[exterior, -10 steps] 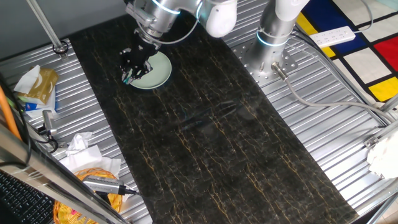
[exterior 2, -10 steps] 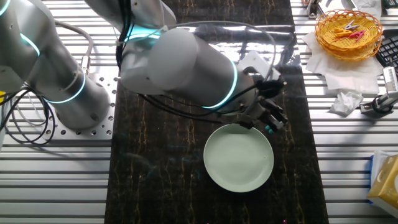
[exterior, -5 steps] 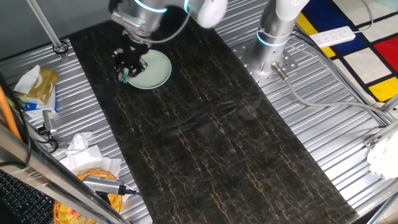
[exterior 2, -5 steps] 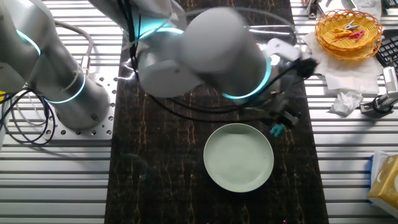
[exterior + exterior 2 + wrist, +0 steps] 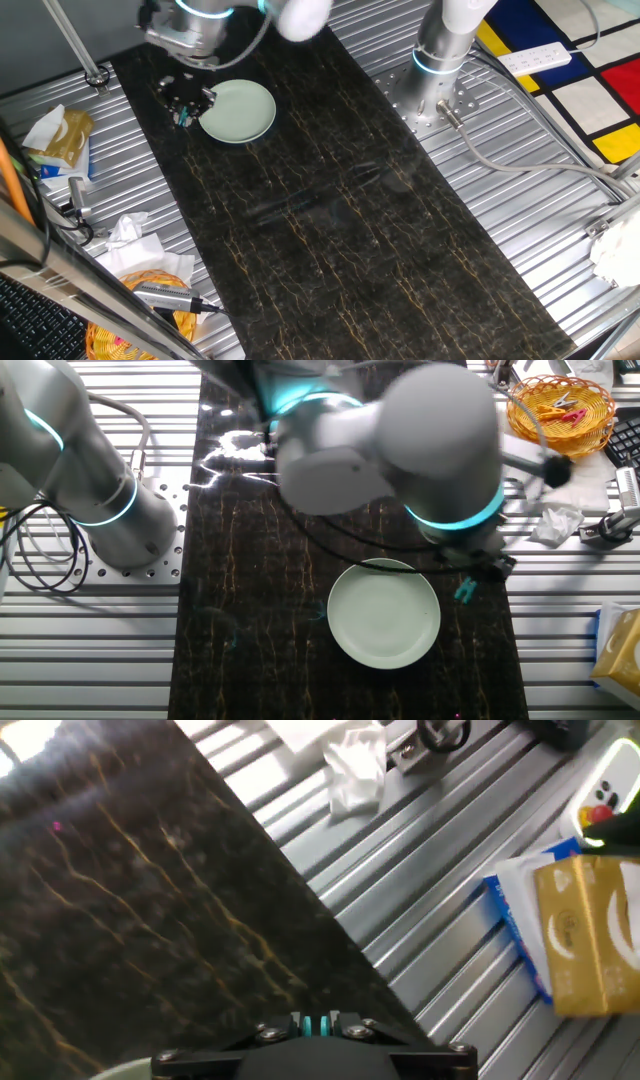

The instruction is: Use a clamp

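The pale green plate [image 5: 238, 110] lies on the dark marble mat; it also shows in the other fixed view [image 5: 384, 614]. My gripper [image 5: 182, 103] hangs just left of the plate, beside its rim, shut on the small teal clamp [image 5: 183, 119]. In the other fixed view the gripper [image 5: 478, 568] is at the plate's right edge with the clamp [image 5: 465, 591] hanging below the fingers. In the hand view the clamp [image 5: 318, 1023] sits pinched between the black fingers, over the mat's edge, with a sliver of the plate [image 5: 125, 1069] at the bottom left.
A yellow basket [image 5: 560, 408] with clips stands at the bottom left. A tissue box [image 5: 585, 935] and crumpled paper [image 5: 355, 768] lie on the ribbed metal table beside the mat. The arm's base [image 5: 440, 70] stands right of the mat.
The gripper has swung off the plate towards the mat's edge, carrying the teal clamp with it. The plate has not moved.
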Controlling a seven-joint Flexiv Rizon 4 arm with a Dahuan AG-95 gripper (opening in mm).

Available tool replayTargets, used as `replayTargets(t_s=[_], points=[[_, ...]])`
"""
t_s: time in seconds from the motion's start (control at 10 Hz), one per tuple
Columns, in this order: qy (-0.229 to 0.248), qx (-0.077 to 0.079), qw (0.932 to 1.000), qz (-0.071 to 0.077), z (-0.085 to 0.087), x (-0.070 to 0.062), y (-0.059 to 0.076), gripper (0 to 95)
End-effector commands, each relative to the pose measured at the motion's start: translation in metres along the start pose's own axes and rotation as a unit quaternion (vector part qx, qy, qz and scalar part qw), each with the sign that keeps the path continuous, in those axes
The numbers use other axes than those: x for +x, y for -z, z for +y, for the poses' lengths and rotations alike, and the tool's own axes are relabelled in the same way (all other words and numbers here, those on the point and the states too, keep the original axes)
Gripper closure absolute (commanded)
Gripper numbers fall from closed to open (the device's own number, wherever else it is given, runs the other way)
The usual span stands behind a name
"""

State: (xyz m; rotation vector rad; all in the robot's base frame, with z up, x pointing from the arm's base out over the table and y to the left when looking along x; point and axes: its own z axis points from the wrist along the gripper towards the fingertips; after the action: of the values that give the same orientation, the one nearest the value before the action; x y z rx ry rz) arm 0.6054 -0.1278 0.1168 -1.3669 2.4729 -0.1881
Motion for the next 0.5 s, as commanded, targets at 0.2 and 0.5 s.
replayTargets(t_s=[0.2, 0.5], points=[[0.005, -0.16, 0.9772, -0.139, 0.0489, -0.0305, 0.0129, 95.0], [0.008, -0.164, 0.9762, -0.141, 0.0506, -0.0322, 0.015, 95.0]])
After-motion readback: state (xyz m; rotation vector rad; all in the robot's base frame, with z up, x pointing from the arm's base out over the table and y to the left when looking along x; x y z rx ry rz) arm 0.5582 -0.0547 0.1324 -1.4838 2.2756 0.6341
